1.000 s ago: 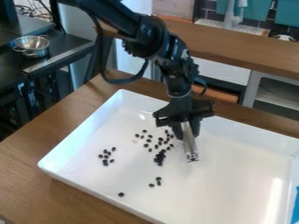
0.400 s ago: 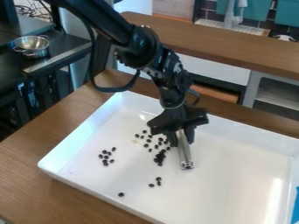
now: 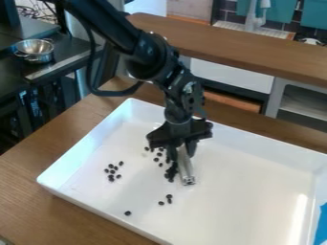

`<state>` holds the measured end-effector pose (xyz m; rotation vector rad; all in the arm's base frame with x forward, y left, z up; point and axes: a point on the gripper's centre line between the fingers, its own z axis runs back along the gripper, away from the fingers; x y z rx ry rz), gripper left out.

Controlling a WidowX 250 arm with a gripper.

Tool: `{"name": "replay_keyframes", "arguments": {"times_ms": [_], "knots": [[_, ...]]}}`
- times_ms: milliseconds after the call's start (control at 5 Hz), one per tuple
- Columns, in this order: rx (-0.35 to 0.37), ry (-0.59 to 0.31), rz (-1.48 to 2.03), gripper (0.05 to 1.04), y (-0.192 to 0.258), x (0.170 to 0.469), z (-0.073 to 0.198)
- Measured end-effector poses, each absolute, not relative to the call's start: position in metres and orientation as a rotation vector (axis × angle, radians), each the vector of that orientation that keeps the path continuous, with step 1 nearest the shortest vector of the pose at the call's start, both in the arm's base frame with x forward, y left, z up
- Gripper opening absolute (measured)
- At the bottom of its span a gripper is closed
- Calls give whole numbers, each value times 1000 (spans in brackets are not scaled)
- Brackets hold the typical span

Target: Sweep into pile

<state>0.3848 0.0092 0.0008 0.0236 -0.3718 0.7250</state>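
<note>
Well, dark pieces lie beside the tool and farther off.

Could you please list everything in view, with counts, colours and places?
Tray: one, white, on the table
Beans or similar small pieces: more than a dozen, near black, scattered in groups in the tray's left half
Rod-like tool: one, silver, slanting down into the tray from the pincer
Table: one, brown wood, under the tray
Bowl: one, silver, upper left on a dark counter
Long counter: one, brown wood, behind the table
Panels or cloths: at least two, teal, top right
Unidentified item: one, blue, lower right edge
Arm: one, black, from the upper left
Pincer: one, black, holding the tool
</note>
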Motion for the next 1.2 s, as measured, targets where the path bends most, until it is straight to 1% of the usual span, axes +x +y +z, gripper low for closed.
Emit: {"name": "replay_keyframes", "arguments": {"times_ms": [200, 400, 600, 800, 1000, 1200], "knots": [[83, -352, 767, 351, 31, 362, 1], [132, -304, 763, 351, 62, 318, 2], [191, -290, 721, 351, 88, 293, 2], [217, -299, 671, 351, 94, 281, 3], [76, -284, 680, 351, 66, 279, 17], [-97, -296, 679, 351, 19, 296, 45]]}}
